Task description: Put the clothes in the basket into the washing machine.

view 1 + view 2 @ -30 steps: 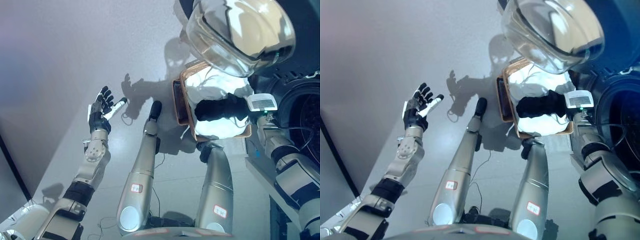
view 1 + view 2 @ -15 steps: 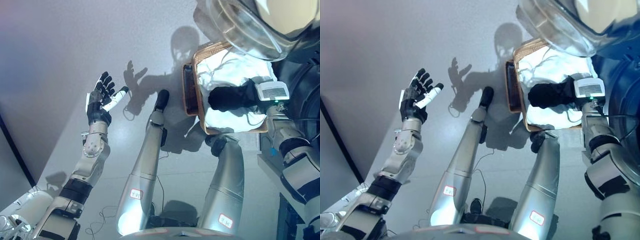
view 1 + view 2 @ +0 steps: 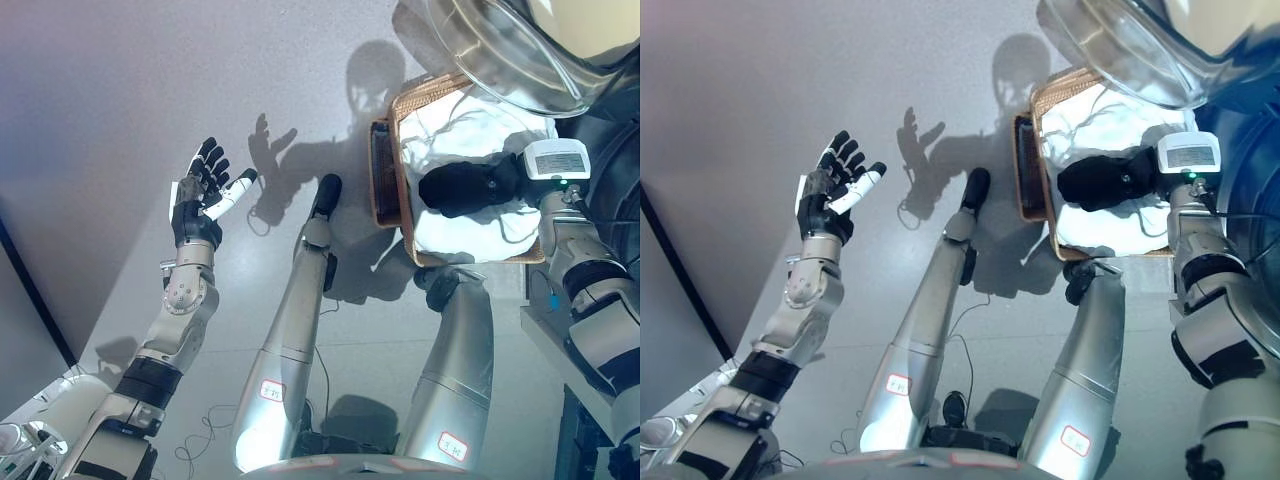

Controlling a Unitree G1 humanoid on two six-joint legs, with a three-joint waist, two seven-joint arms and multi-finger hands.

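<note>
A wicker basket stands on the grey floor at the upper right, filled with white clothes. My right hand lies on top of the white clothes inside the basket, reaching in from the right. My left hand is raised over the bare floor at the left, far from the basket, open and empty. The washing machine is at the right edge. Its round glass door hangs open above the basket's far end.
A dark flat part runs along the basket's left side. The grey floor spreads to the left and back. A dark edge crosses the lower left corner.
The whole view has shifted, so the camera moved. My right hand stays on the white clothes in the basket. My left hand stays raised and open.
</note>
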